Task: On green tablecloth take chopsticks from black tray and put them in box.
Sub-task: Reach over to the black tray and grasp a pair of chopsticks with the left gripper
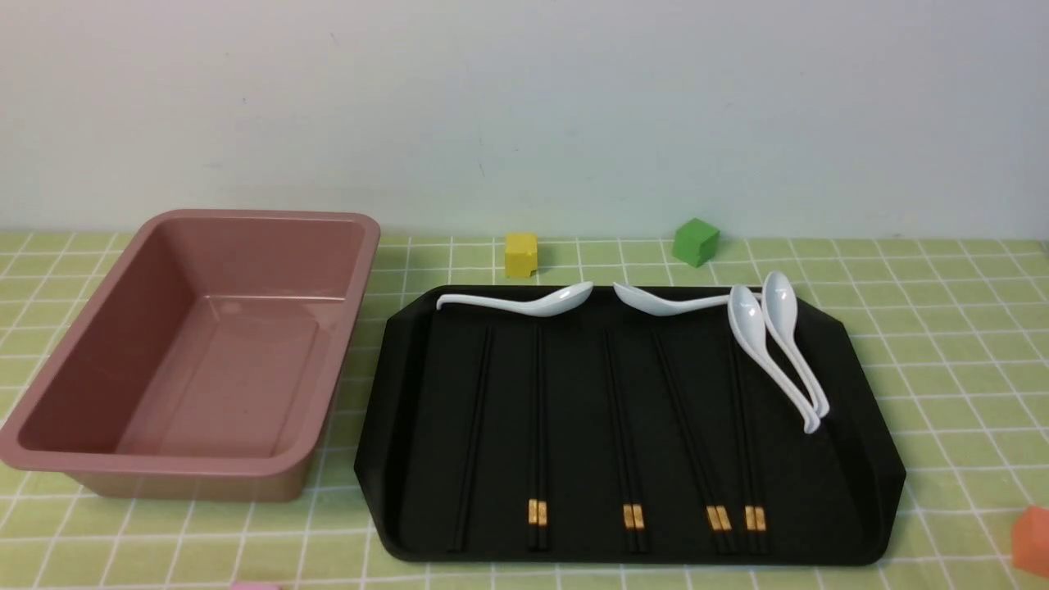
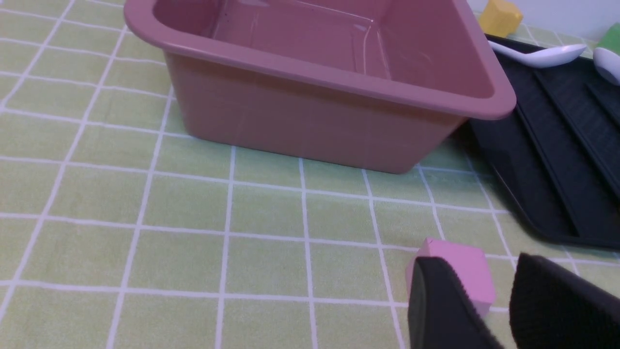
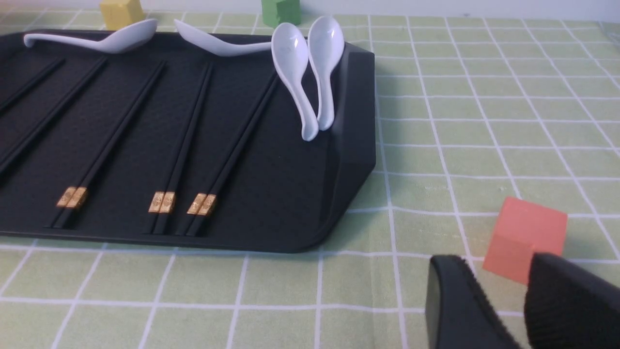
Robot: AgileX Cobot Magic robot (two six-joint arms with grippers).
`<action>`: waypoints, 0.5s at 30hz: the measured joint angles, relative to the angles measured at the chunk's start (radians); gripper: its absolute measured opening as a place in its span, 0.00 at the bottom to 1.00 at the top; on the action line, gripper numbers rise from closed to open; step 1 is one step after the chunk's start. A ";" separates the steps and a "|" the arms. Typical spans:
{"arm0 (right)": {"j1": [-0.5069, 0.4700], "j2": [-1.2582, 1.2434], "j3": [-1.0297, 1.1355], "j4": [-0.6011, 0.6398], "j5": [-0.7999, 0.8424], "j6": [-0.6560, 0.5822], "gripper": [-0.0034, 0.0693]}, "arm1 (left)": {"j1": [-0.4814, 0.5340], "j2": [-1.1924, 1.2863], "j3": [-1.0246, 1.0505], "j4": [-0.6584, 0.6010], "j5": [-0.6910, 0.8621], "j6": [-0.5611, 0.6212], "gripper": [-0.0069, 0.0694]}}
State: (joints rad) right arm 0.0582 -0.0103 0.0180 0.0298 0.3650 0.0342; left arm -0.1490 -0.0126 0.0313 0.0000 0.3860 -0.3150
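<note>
The plain black chopsticks (image 1: 472,434) lie lengthwise at the left end of the black tray (image 1: 869,459), which sits on the green tablecloth (image 1: 951,344). Their far part shows in the right wrist view (image 3: 29,85). The empty pink box (image 1: 205,360) stands left of the tray and shows in the left wrist view (image 2: 319,116). Neither gripper shows in the front view. My left gripper (image 2: 477,261) is open and empty, low over the cloth, near of the box. My right gripper (image 3: 487,259) is open and empty, near the tray's near right corner.
Several black chopstick pairs with gold bands (image 1: 631,516) and several white spoons (image 1: 770,328) lie in the tray. A yellow cube (image 1: 521,254) and a green cube (image 1: 696,241) stand behind it. A pink cube (image 2: 460,271) sits by my left gripper, an orange cube (image 3: 525,232) by my right.
</note>
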 joint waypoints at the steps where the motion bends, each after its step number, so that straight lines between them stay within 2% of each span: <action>1: 0.000 0.000 0.000 0.000 0.000 0.000 0.38 | 0.000 0.000 0.000 -0.021 -0.001 -0.014 0.40; 3: 0.000 0.000 0.000 0.000 0.000 0.000 0.38 | 0.000 0.000 0.000 -0.110 -0.001 -0.068 0.40; 6: 0.000 0.000 0.000 0.000 0.000 0.000 0.38 | 0.000 0.000 0.000 -0.313 -0.002 -0.210 0.40; 7: 0.000 0.000 0.000 0.000 0.000 0.000 0.38 | 0.000 0.000 0.000 -0.453 -0.002 -0.300 0.40; 8: 0.000 0.000 0.000 0.000 0.000 0.000 0.38 | 0.000 0.000 0.000 -0.548 -0.004 -0.359 0.40; 9: 0.000 0.000 0.000 0.000 0.000 0.000 0.38 | 0.000 0.000 0.000 -0.583 -0.006 -0.380 0.40; 10: 0.000 0.000 0.000 -0.001 0.000 0.000 0.38 | 0.000 0.000 0.000 -0.713 -0.013 -0.454 0.40; 13: 0.000 0.000 0.000 -0.001 0.000 0.000 0.38 | 0.000 0.000 0.000 -0.892 -0.025 -0.522 0.40; 15: 0.000 0.000 0.000 -0.001 0.000 0.000 0.38 | 0.000 0.000 0.000 -0.950 -0.037 -0.536 0.40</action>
State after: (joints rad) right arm 0.0582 -0.0103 0.0180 0.0285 0.3650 0.0342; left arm -0.1490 -0.0126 0.0313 -0.9501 0.3493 -0.8505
